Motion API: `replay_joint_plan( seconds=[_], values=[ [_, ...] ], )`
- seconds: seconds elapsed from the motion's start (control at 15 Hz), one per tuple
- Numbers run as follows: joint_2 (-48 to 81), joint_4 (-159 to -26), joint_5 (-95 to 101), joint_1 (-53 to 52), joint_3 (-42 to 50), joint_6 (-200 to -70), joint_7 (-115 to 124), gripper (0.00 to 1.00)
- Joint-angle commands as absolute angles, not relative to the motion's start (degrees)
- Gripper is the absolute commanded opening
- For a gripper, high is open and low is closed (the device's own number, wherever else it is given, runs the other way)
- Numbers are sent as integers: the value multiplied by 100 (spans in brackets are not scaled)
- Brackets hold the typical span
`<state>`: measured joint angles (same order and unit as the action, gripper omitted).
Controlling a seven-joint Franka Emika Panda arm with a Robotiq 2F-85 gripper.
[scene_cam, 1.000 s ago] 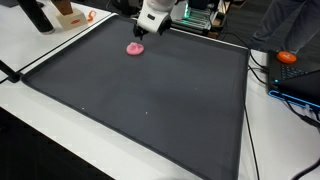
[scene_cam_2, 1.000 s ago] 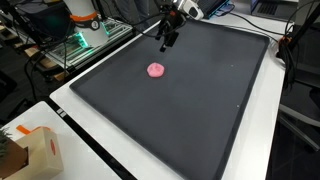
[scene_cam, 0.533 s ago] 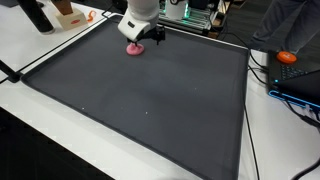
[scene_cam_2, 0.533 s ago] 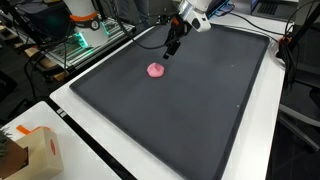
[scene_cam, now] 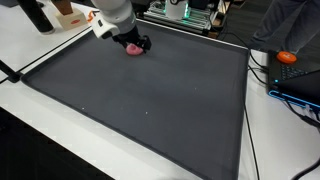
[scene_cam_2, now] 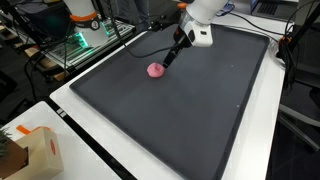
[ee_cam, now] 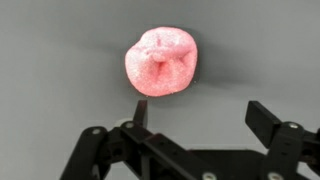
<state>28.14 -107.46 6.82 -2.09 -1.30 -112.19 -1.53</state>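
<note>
Item inspected: a pink lump (ee_cam: 162,62), soft and creased on top. It is lying on the dark mat (scene_cam: 150,105) that is covering most of the white desk (scene_cam: 45,48). In both exterior views it is sitting near the mat's edge that runs beside the rack of equipment (scene_cam_2: 85,38), well apart from the other three edges.

The gripper (ee_cam: 197,108) is hanging tilted just above the lump, and its jaws are standing wide apart with nothing between them. In the wrist view the lump is lying just ahead of the fingertips (ee_cam: 140,106), nearer to one finger than to the other. Whether that finger is touching it cannot be told.

A cardboard box (scene_cam_2: 38,150) is sitting at a desk corner off the mat. An orange object (scene_cam: 288,57) is resting beyond the opposite mat edge.
</note>
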Motion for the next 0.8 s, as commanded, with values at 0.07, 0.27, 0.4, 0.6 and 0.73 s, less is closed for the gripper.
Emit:
replay_joint_plan(
  seconds=[0.07, 0.27, 0.4, 0.6, 0.73],
  values=[
    [3029, -10469, 249, -5, 145, -11175, 582, 100],
    [2979, -10508, -15, 156, 317, -11137, 998, 100],
    [2899, -10605, -216, 268, 423, -11152, 1264, 100],
    [2735, -10771, -546, 408, 564, -11198, 1675, 100],
    [2586, -10916, -788, 467, 644, -11240, 1976, 100]
  ],
)
